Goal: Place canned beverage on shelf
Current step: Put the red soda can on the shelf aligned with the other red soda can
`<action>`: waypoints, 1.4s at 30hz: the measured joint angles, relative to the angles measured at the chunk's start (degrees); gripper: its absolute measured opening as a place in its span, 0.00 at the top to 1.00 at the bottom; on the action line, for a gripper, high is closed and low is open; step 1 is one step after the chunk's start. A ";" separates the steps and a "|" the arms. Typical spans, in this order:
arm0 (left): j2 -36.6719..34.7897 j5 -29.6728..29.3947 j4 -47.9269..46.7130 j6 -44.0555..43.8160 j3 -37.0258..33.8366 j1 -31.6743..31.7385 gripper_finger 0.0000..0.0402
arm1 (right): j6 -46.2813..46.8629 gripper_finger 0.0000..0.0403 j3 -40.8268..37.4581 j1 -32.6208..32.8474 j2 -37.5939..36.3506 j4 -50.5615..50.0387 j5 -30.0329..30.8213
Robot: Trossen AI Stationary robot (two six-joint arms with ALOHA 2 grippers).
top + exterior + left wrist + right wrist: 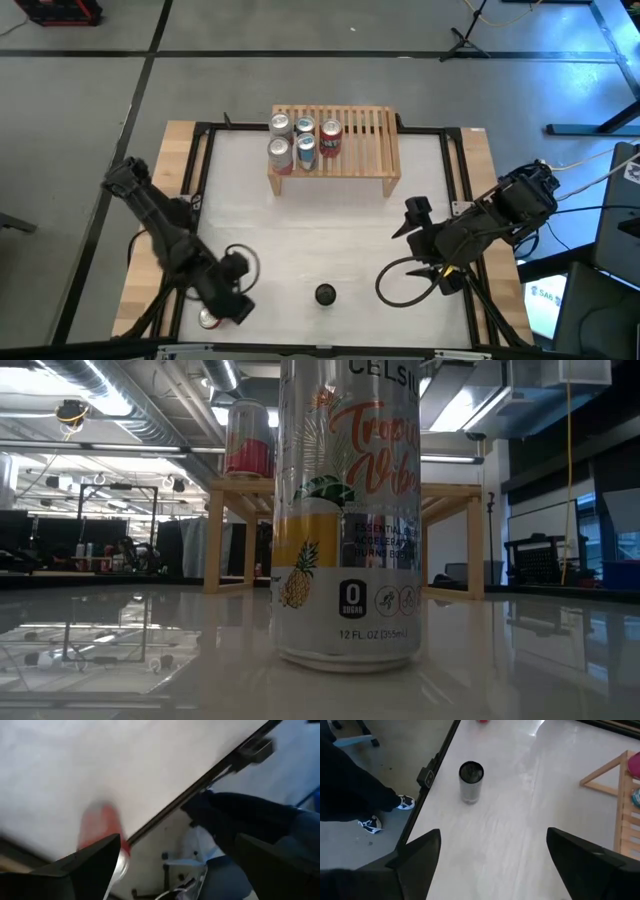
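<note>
Light wood slats make up the shelf (345, 140), which stands at the middle of the table's far edge, and five cans (303, 140) already crowd its left half in two short rows, leaving the right half bare for more. A tall white can with a pineapple print (345, 510) stands upright and alone close to the middle of the table's (330, 230) near edge; from above it shows as a dark-topped cylinder (325, 295), and the right wrist view catches it (470, 782) well ahead of that arm's fingers. The right gripper (415, 225) hangs over the right side of the table with its fingers spread wide and nothing between them, turned toward this can, though the red can near the left gripper is the next one to be carried. The left gripper (235, 300) is moving well above the table at the near left corner, fingers also fully apart and empty; a red can (102, 832) stands below one finger, near the table's edge rail, apparently set there within that arm's reach. Beyond that rail a person's dark trouser legs show, and shoes (370, 824) appear on the floor.
</note>
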 joint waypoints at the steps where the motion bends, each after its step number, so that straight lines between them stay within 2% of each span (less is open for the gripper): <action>1: -0.01 -0.06 -0.59 -2.11 0.00 -1.19 0.04 | 0.10 0.13 0.00 0.00 0.00 0.00 0.28; 8: 0.82 -1.23 -3.26 -15.31 0.00 -7.81 0.04 | 0.11 0.13 0.00 0.00 0.00 0.04 0.38; 14: 3.64 -0.65 -3.53 -19.74 0.00 -11.20 0.04 | 0.20 0.13 0.00 0.00 0.00 0.06 1.47; 33: 15.36 0.64 -6.43 -14.63 -0.02 -13.64 0.05 | -0.04 0.13 0.00 0.00 0.00 0.08 3.31; 37: 15.62 -2.11 -7.23 -13.89 -0.15 -13.41 0.11 | -0.38 0.13 0.00 -0.04 0.00 0.08 3.34; 42: 15.61 -2.16 -7.06 -11.82 -0.48 -12.98 0.26 | -0.39 0.13 0.00 -0.04 0.00 0.10 3.34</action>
